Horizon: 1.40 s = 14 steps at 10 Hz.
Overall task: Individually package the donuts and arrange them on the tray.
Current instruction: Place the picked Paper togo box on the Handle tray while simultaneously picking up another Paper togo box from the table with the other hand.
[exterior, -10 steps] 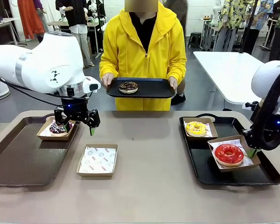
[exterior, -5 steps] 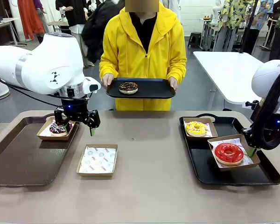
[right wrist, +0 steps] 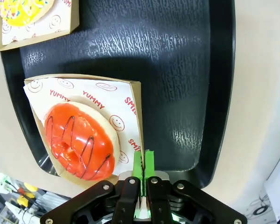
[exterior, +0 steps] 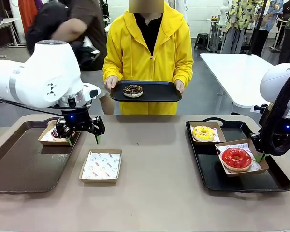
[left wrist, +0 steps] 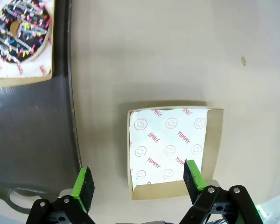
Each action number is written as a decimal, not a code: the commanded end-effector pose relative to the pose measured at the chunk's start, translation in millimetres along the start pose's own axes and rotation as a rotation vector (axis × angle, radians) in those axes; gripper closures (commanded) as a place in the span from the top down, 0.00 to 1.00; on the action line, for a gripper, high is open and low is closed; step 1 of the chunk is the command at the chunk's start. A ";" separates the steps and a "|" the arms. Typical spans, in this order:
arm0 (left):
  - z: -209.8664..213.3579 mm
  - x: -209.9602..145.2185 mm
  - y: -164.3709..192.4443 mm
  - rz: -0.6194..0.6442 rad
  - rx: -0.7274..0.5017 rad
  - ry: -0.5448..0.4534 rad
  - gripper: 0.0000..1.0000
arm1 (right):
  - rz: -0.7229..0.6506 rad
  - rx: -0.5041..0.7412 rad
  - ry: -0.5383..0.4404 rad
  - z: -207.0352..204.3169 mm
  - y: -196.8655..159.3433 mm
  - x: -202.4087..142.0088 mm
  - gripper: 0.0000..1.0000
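Counting from the front: yellow donut (exterior: 203, 132) and red donut (exterior: 236, 158) sat boxed on the right tray (exterior: 275, 181); sprinkled chocolate donut (exterior: 59, 133) boxed on the left tray (exterior: 19, 169); crumb donut (exterior: 133, 90) unboxed on the person's tray (exterior: 159, 92). Left wrist: left hand (left wrist: 139, 181) open above the empty box (left wrist: 170, 149) on the worktop (left wrist: 177, 46). Right wrist: right hand (right wrist: 144, 164) closed, empty, beside the red donut's box (right wrist: 137, 100).

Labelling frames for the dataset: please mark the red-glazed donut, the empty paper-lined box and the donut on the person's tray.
red-glazed donut (exterior: 236, 158), front view, on its glossy ring.
empty paper-lined box (exterior: 101, 166), front view, on the printed paper lining.
donut on the person's tray (exterior: 133, 90), front view, on its dark top.
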<state>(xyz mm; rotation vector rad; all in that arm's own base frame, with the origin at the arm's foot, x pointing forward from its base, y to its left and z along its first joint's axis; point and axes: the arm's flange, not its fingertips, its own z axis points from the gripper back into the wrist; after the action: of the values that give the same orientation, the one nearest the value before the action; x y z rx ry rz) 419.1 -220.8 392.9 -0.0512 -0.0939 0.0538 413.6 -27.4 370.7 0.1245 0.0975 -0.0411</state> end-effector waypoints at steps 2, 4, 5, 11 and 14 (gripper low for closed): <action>-17.1 -22.8 -3.5 0.028 0.036 -0.022 1.00 | -0.019 0.011 -0.025 -10.0 -0.1 3.1 0.01; -23.8 -24.5 -4.0 0.025 0.046 -0.025 1.00 | -0.012 0.021 -0.029 -15.8 -1.4 6.0 0.01; -27.7 -23.7 -3.4 0.025 0.053 -0.018 1.00 | -0.011 0.022 -0.023 -21.2 -1.9 8.6 0.01; -36.1 -23.6 -3.7 0.001 0.082 -0.005 1.00 | 0.039 -0.024 -0.067 -37.9 5.0 13.2 0.01; -38.5 -23.8 -4.7 -0.007 0.084 -0.002 1.00 | 0.037 -0.029 -0.065 -38.8 8.2 14.5 0.01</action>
<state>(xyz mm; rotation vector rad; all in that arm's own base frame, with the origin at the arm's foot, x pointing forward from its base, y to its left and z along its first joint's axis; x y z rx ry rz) 399.5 -221.9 356.1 0.0164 -0.0687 0.0266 427.5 -15.8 339.1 0.1012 0.0477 -0.0161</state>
